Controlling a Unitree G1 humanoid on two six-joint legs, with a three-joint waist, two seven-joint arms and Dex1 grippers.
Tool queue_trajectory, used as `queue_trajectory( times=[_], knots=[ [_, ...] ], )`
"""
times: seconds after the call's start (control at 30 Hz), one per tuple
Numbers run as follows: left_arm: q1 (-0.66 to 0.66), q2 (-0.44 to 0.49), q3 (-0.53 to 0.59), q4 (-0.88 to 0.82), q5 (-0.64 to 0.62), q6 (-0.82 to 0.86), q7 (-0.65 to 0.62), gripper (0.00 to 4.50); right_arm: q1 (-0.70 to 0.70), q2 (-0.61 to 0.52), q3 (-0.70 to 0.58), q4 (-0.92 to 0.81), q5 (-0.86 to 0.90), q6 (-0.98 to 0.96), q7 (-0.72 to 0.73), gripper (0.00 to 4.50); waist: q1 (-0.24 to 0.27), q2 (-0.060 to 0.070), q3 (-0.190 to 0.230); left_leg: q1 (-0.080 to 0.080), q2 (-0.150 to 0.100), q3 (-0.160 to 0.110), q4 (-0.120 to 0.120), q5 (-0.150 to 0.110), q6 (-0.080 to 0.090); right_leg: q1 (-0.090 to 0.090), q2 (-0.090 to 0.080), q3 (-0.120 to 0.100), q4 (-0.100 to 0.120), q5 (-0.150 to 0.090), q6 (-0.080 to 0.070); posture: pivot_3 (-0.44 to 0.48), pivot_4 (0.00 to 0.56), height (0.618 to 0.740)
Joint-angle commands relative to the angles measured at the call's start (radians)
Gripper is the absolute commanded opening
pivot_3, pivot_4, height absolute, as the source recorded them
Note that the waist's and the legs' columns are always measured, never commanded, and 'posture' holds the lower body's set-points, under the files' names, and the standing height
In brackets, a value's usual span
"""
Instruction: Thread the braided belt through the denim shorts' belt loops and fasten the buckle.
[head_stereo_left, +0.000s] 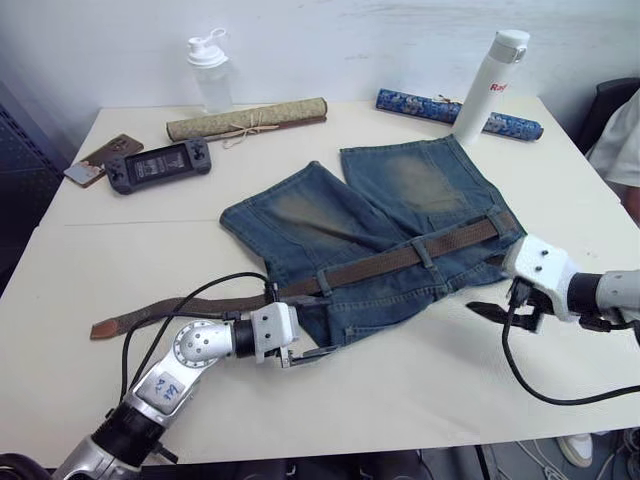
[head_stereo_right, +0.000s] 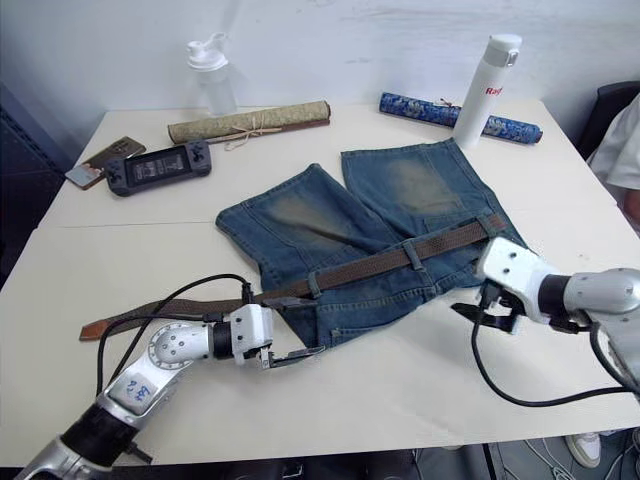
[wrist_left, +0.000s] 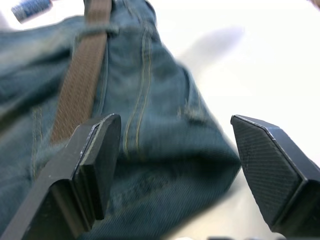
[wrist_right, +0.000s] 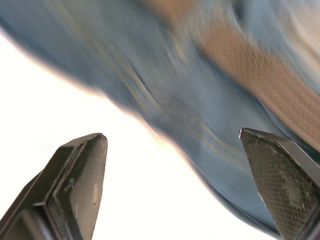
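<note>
Left eye view: denim shorts (head_stereo_left: 385, 235) spread mid-frame, waistband toward the lower edge, legs fanned toward the top; braided belt (head_stereo_left: 400, 260) laid along the waistband on a diagonal, low at the left and high at the right, passing under at least two belt loops (head_stereo_left: 423, 250), with a long free tail running off the cloth to a lighter tip (head_stereo_left: 100, 329) at centre left. Left gripper (head_stereo_left: 305, 354) low and left of centre, just beside the lower-left corner of the shorts, below the spot where the belt leaves the denim. Right gripper (head_stereo_left: 490, 312) at right, just off the lower-right edge of the waistband, below the belt's upper-right end; buckle not made out here, so cannot tell which end carries it. Right eye view: same layout, belt axis again lower left to upper right, free tail nearer the left arm, tucked end nearer the right. Left wrist view: fingers (wrist_left: 95, 160) spread wide, released, a corner of the waistband between them but not gripped; denim directly ahead, belt running away up the frame at upper left beyond one finger rather than between the two. Right wrist view: fingers (wrist_right: 80, 175) likewise parted and empty; bare table (wrist_right: 60, 100) at left, blurred denim and belt crossing the upper right. Likely the move in question: taking the shorts by the waistband's ends, for which both arms sit close.
</note>
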Motion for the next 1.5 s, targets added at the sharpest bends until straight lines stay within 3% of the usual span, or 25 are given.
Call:
queue_trajectory(
  times=[0.03,0.17,0.3,0.43,0.53,0.6,0.67,0.77,0.8,0.83,0.97,1.1,1.3,1.5],
  knots=[
    [-0.042,-0.051,-0.033,-0.020,0.060,0.058,-0.031,3.84,-0.069,0.023,0.071,0.162,-0.207,-0.220,-0.082,4.47,-0.001,0.000,0.000,0.000,0.000,0.001,0.000,0.000,0.000,-0.001,-0.001,0.000,0.000,0.000,0.000,0.000,0.150,0.717],
    [-0.093,-0.094,-0.086,-0.018,0.146,0.115,-0.070,3.84,-0.109,0.059,0.120,0.273,-0.345,-0.319,-0.165,4.47,0.000,0.000,0.000,0.000,0.000,0.001,0.001,0.000,0.000,0.000,0.000,-0.001,-0.001,0.000,0.001,0.000,0.150,0.717],
    [-0.136,-0.137,-0.110,0.010,0.245,0.151,-0.051,3.84,-0.133,0.110,0.159,0.320,-0.435,-0.313,-0.207,4.47,0.001,-0.001,0.000,0.000,0.001,-0.002,0.006,0.000,0.001,0.003,0.000,-0.001,0.001,0.000,0.001,0.000,0.150,0.717],
    [-0.158,-0.123,-0.102,0.021,0.373,0.145,-0.009,3.84,-0.145,0.177,0.179,0.329,-0.486,-0.277,-0.226,4.47,-0.002,-0.006,-0.004,0.001,0.003,-0.008,0.010,-0.001,0.000,0.010,-0.002,0.001,-0.001,0.001,0.000,0.000,0.150,0.717],
    [-0.147,-0.099,-0.075,0.002,0.392,0.132,-0.014,3.84,-0.127,0.200,0.173,0.314,-0.494,-0.259,-0.214,3.64,-0.003,-0.007,-0.005,0.009,0.005,-0.011,0.009,-0.005,-0.003,0.020,-0.002,-0.001,-0.005,0.001,-0.001,0.000,0.150,0.717],
    [-0.132,-0.074,-0.061,-0.012,0.395,0.110,-0.021,3.59,-0.112,0.213,0.165,0.300,-0.489,-0.244,-0.203,2.63,-0.005,-0.007,-0.005,0.012,0.006,-0.011,0.009,-0.007,-0.003,0.022,-0.002,0.000,-0.006,0.001,-0.001,0.000,0.150,0.717],
    [-0.111,-0.055,-0.046,-0.035,0.389,0.108,-0.024,2.99,-0.098,0.221,0.162,0.285,-0.487,-0.237,-0.194,1.70,-0.008,-0.006,-0.005,0.012,0.007,-0.010,0.008,-0.007,-0.003,0.022,-0.002,-0.001,-0.005,0.000,-0.002,0.000,0.150,0.717],
    [-0.095,-0.047,-0.033,-0.058,0.390,0.113,-0.023,1.61,-0.087,0.235,0.151,0.270,-0.479,-0.215,-0.188,0.10,-0.007,-0.006,-0.005,0.012,0.007,-0.010,0.008,-0.007,-0.004,0.021,-0.002,-0.001,-0.005,0.000,-0.003,0.000,0.150,0.717],
    [-0.090,-0.045,-0.028,-0.064,0.388,0.119,-0.025,1.07,-0.087,0.241,0.148,0.267,-0.475,-0.207,-0.186,0.00,-0.006,-0.006,-0.005,0.012,0.007,-0.010,0.008,-0.007,-0.003,0.021,-0.002,-0.001,-0.005,0.000,-0.003,0.000,0.150,0.717],
    [-0.085,-0.045,-0.020,-0.068,0.389,0.118,-0.021,0.65,-0.086,0.248,0.143,0.262,-0.470,-0.199,-0.185,0.00,-0.005,-0.006,-0.005,0.012,0.007,-0.010,0.008,-0.007,-0.003,0.021,-0.002,-0.001,-0.005,0.000,-0.003,0.000,0.150,0.717],
    [-0.055,-0.016,0.027,-0.065,0.391,0.075,-0.010,0.65,-0.084,0.263,0.133,0.242,-0.458,-0.187,-0.176,0.00,-0.009,-0.006,-0.005,0.012,0.007,-0.010,0.008,-0.007,-0.003,0.021,-0.002,0.000,-0.005,0.000,-0.003,0.000,0.150,0.717],
    [-0.006,0.082,0.124,0.003,0.386,-0.065,0.010,0.65,-0.028,0.282,0.118,0.101,-0.355,-0.183,-0.095,0.00,-0.019,-0.006,-0.004,0.012,0.008,-0.010,0.005,-0.007,-0.004,0.019,-0.002,-0.001,-0.005,-0.001,-0.004,0.000,0.150,0.717],
    [0.004,0.185,0.243,0.218,0.385,-0.268,0.068,0.65,0.079,0.355,0.143,-0.308,-0.159,0.130,-0.001,0.00,-0.029,-0.003,-0.003,0.013,0.009,-0.010,-0.006,-0.004,-0.008,0.016,-0.001,-0.004,-0.005,-0.003,-0.008,0.000,0.150,0.717],
    [-0.006,0.192,0.286,0.353,0.331,-0.385,0.047,0.65,0.049,0.472,0.240,-0.405,-0.199,0.330,-0.100,0.00,-0.028,-0.002,-0.003,0.013,0.008,-0.011,-0.005,-0.006,-0.005,0.015,-0.002,-0.003,-0.005,-0.003,-0.008,0.000,0.150,0.717]
  ],
)
